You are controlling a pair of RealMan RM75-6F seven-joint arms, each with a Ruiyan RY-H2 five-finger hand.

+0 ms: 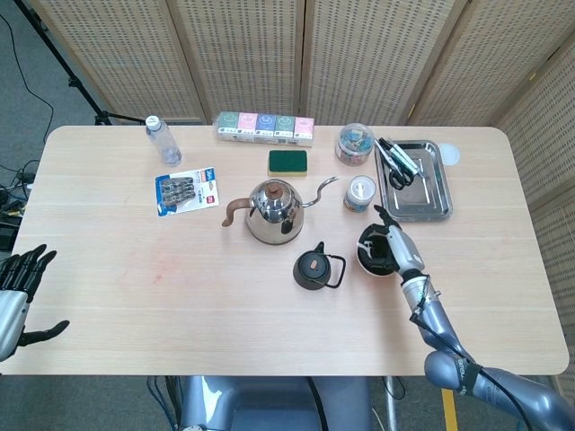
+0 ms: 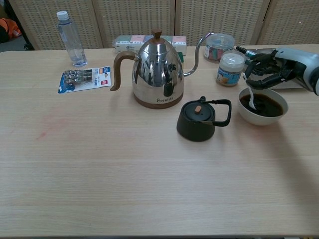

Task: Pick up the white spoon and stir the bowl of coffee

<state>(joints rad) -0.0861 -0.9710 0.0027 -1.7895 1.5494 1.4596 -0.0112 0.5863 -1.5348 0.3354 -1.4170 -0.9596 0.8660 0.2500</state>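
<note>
Fingers (image 1: pixel 27 267) of the left hand (image 1: pixel 16 301) lie spread apart and hold nothing at the table's near left edge, well apart from everything else. Further right stand the polished steel gooseneck kettle (image 2: pixel 158 74) and the small black cast-iron teapot (image 2: pixel 198 121), the teapot just left of the white ceramic bowl of dark coffee (image 2: pixel 263 105). Over that bowl's far left rim hangs the right hand (image 2: pixel 273 66), dark fingers curled round the handle of the slim white plastic spoon (image 2: pixel 251 99), which slants down from the hand with its rounded tip dipped in the coffee at the bowl's left side.
</note>
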